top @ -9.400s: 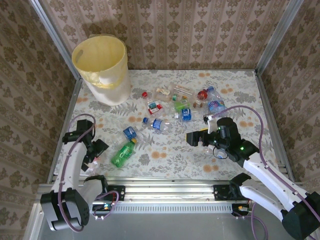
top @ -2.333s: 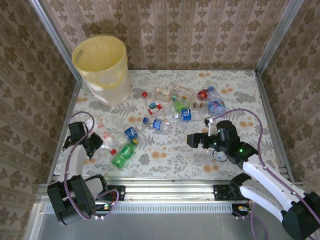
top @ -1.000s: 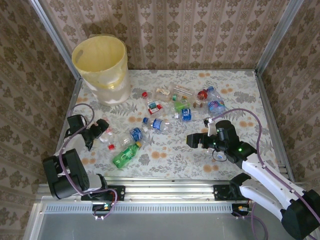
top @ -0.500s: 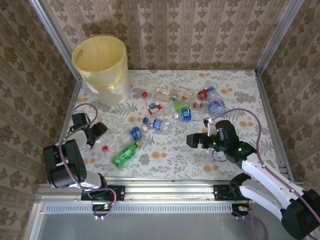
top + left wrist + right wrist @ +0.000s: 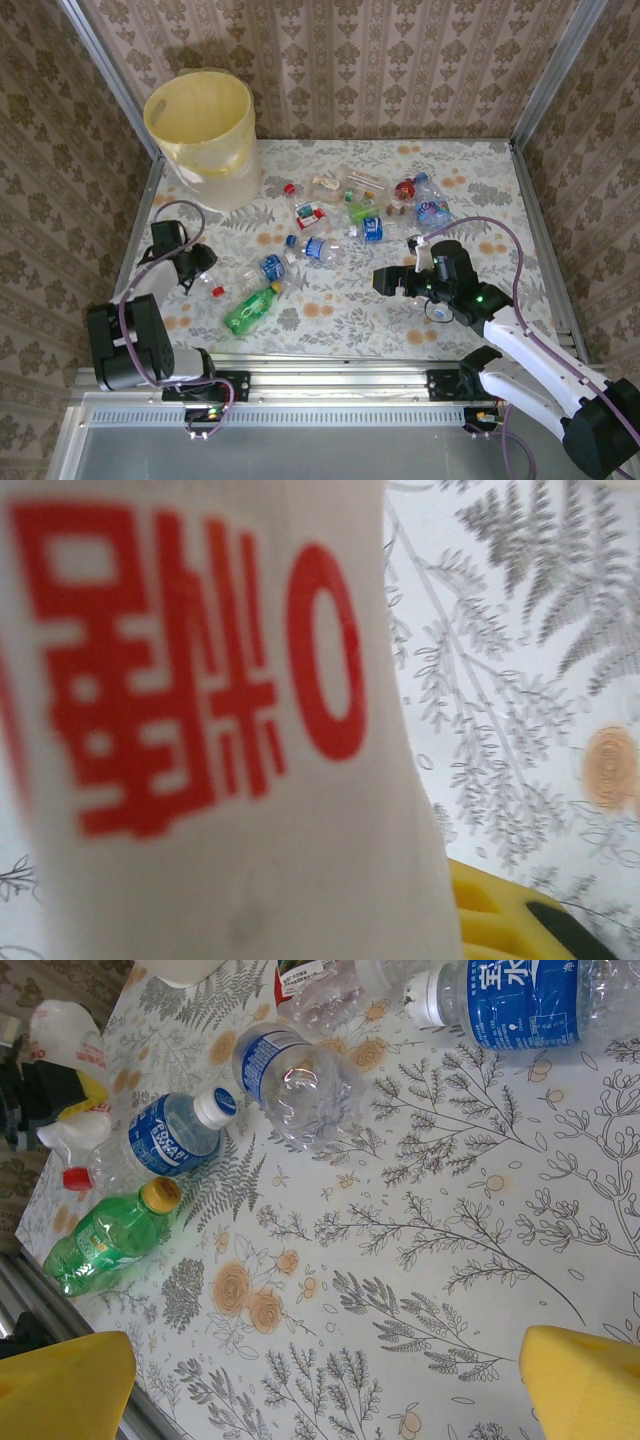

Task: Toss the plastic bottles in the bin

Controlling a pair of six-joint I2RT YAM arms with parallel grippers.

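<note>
Two grippers are seen over the floral-patterned table (image 5: 340, 312). The left gripper (image 5: 200, 267) is clamped on a small clear plastic bottle with a white, red-lettered label (image 5: 200, 730), near the table's left edge. The right gripper (image 5: 325, 1385) is spread wide apart, with nothing gripped. Other crushed plastic bottles (image 5: 372, 229) are scattered mid-table, and the tall pale-yellow round bin (image 5: 215, 175) is set at the far left corner.

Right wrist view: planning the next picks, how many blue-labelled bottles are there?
3. Top-right bottle at the frame's upper edge; middle bottle in the upper centre; left bottle just above the green bottle. Others may lie outside the frame.
</note>
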